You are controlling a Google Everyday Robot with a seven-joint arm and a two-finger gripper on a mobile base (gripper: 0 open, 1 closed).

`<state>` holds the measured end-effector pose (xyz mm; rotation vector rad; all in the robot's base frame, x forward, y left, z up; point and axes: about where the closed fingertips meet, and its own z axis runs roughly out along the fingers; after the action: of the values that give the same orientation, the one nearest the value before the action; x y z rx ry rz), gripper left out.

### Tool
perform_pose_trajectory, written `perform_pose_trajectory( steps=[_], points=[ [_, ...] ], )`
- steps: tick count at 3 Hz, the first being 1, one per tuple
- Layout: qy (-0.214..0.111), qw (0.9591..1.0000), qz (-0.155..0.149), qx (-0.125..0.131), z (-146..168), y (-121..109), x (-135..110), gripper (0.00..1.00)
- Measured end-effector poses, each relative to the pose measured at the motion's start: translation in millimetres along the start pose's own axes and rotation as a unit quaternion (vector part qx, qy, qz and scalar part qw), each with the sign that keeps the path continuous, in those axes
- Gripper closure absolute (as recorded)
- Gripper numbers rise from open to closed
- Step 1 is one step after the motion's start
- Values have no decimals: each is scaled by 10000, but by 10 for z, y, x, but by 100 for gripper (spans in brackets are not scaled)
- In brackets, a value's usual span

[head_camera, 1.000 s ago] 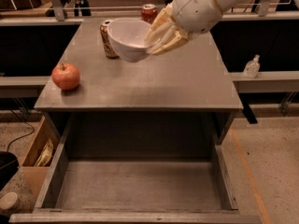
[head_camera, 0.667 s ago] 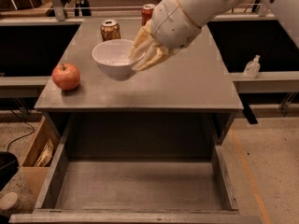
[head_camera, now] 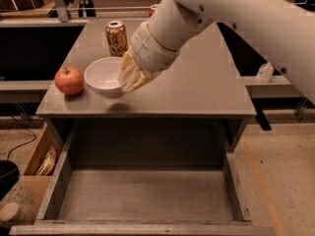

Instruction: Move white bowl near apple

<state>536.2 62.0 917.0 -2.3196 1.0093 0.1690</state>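
White and glossy, the small round bowl (head_camera: 103,75) is in the front left part of the flat grey table top (head_camera: 206,90). It seems to hang a little above the surface, because you can see its shadow on the table below it. Your gripper (head_camera: 123,80) is at the right rim of the bowl, and its pale yellowish fingers (head_camera: 134,76) are closed on this rim, so the jaws are holding the bowl. The thick white arm (head_camera: 236,18) comes down to it from the upper right. Just beside the bowl, on its left, the round red apple with a short stem (head_camera: 69,80) stands on the table; whether the two touch, you cannot tell. Behind the bowl, further back on the table, stands an upright brown and gold drink can (head_camera: 116,38), and a red can (head_camera: 154,8) shows partly behind the arm. Below the front edge of the table, a wide grey drawer (head_camera: 142,195) is pulled out. On the floor at the left there is an open cardboard box (head_camera: 37,163), and at the right, on a low ledge, a small white bottle (head_camera: 265,73).
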Motion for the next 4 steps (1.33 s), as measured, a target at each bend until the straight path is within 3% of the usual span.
perform_pose_trajectory(
  steps=[1, 2, 4],
  points=[
    [169, 9997, 167, -93, 280, -106, 250, 100],
    [172, 9996, 168, -116, 313, -107, 258, 84],
    [159, 9997, 154, -140, 343, -104, 242, 38]
  ],
)
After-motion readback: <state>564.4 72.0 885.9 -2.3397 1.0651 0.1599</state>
